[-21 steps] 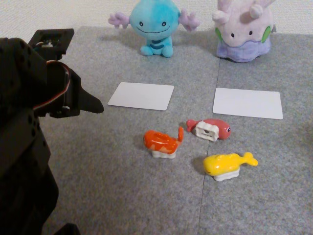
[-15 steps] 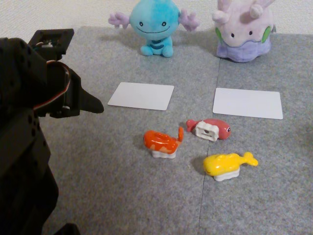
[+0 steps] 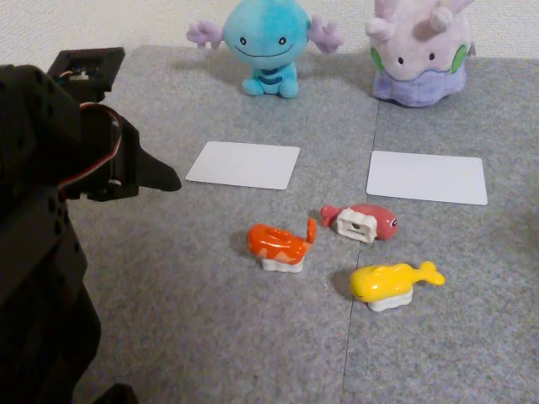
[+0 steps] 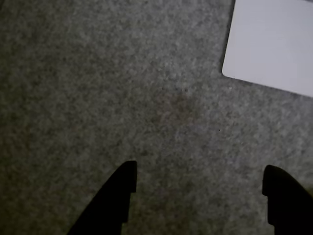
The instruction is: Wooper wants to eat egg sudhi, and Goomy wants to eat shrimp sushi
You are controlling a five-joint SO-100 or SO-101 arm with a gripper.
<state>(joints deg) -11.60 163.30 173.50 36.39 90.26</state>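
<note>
My jaws (image 4: pixel 198 174) spread wide, grasping nothing, above bare grey counter (image 4: pixel 98 73). White card (image 4: pixel 274 44) ahead-right in wrist view.

Looking down at a grey felt-like mat (image 4: pixel 122 88). Two black fingertips (image 4: pixel 120 191) of the pincer (image 4: pixel 200 178) rise from the bottom edge, set wide apart with bare mat between them. A white card (image 4: pixel 274 44) lies flat in the top right corner, cut off by the frame, well apart from the fingertips.
</note>
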